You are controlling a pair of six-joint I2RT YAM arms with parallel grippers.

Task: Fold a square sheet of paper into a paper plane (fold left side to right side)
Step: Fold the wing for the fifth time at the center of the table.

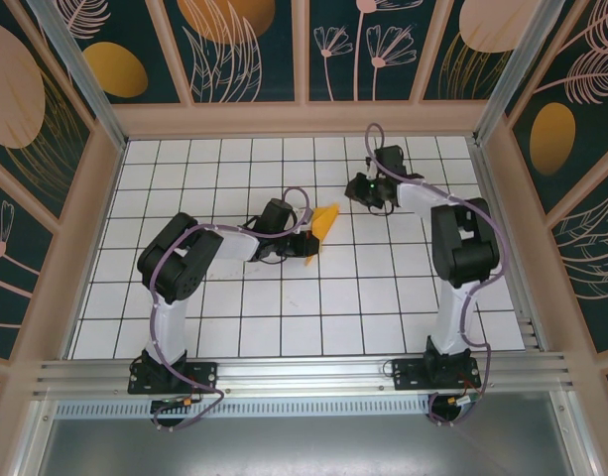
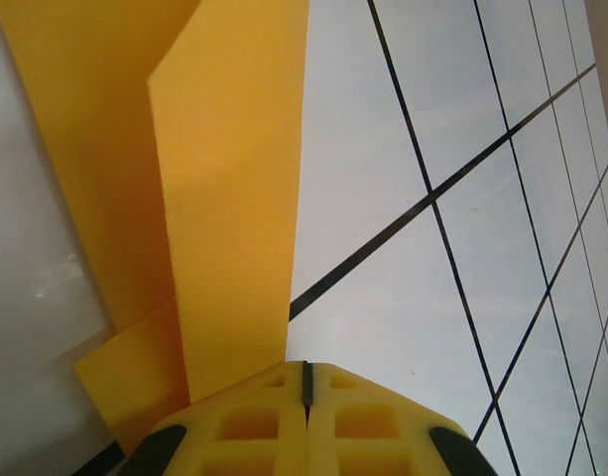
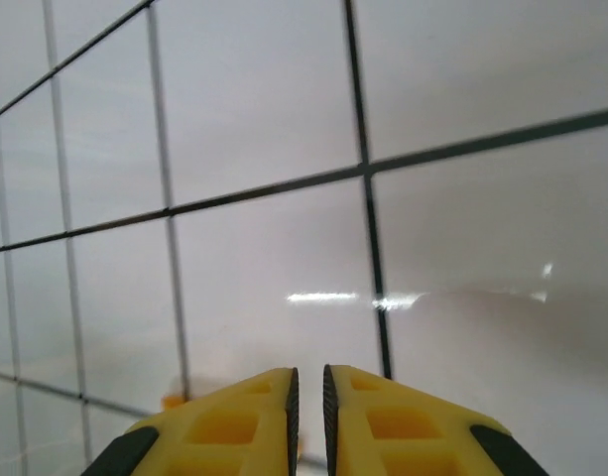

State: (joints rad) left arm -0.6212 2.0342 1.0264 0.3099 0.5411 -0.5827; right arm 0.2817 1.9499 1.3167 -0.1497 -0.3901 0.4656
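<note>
The orange-yellow sheet of paper (image 1: pixel 326 220) is folded into a narrow, pointed paper-plane shape and lies mid-table, slanting up and away to the right. In the left wrist view its long folded flaps (image 2: pixel 224 198) rise just left of the jaws. My left gripper (image 1: pixel 309 244) (image 2: pixel 305 365) is shut at the paper's near end. The paper runs under its left finger, and I cannot tell whether any is pinched. My right gripper (image 1: pixel 363 188) (image 3: pixel 308 372) hovers low over bare tiles right of the paper. It is open only a crack, with nothing in it.
The white grid table (image 1: pixel 284 317) is walled by beige frames with leaf-and-oval panels (image 1: pixel 115 69). A metal rail (image 1: pixel 304 375) carries both arm bases at the near edge. A small orange patch (image 3: pixel 175 400) shows beside the right gripper's left finger.
</note>
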